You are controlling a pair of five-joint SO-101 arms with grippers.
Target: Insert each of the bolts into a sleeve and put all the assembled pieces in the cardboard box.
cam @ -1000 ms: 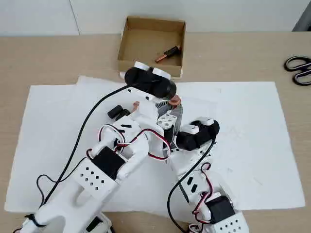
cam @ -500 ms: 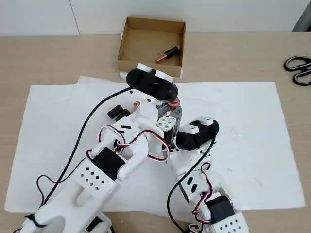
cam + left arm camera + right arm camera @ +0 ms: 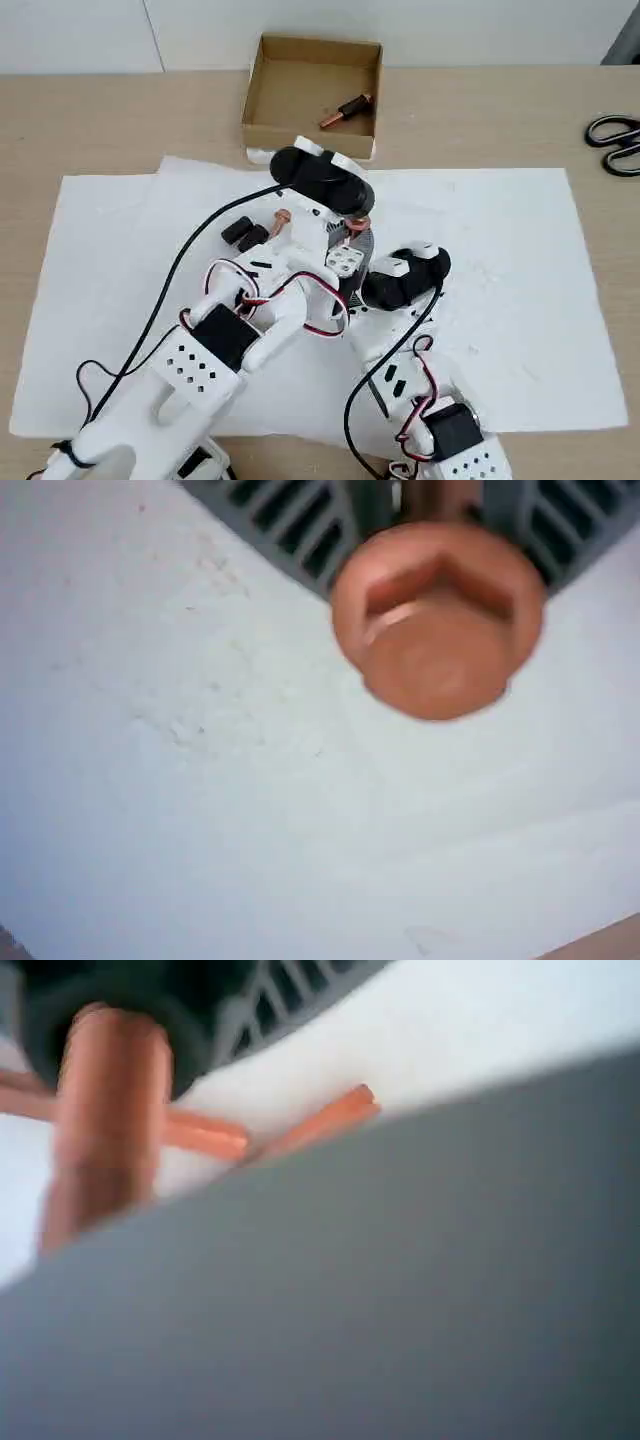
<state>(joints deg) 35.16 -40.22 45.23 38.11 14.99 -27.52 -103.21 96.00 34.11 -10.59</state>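
My left gripper (image 3: 440, 502) is shut on a copper bolt (image 3: 437, 620), whose round head (image 3: 358, 222) faces the left wrist camera between grey ribbed fingers (image 3: 290, 520). Just below it in the high view, my right gripper (image 3: 354, 246) is shut on a black sleeve (image 3: 100, 1010). The bolt's shaft (image 3: 108, 1120) sticks out of that sleeve above the paper. Two loose black sleeves (image 3: 244, 232) and another bolt (image 3: 282, 215) lie on the paper beside the left arm. The cardboard box (image 3: 262, 85) at the back holds one assembled piece (image 3: 346, 108).
A white paper sheet (image 3: 500, 280) covers the middle of the wooden table. Scissors (image 3: 615, 143) lie at the far right edge. Two more copper bolts (image 3: 320, 1120) rest on the paper in the right wrist view. Both arms' cables hang near the front.
My left arm has shifted slightly toward the front and right, carrying the bolt head closer to the right gripper. The right arm has stayed still.
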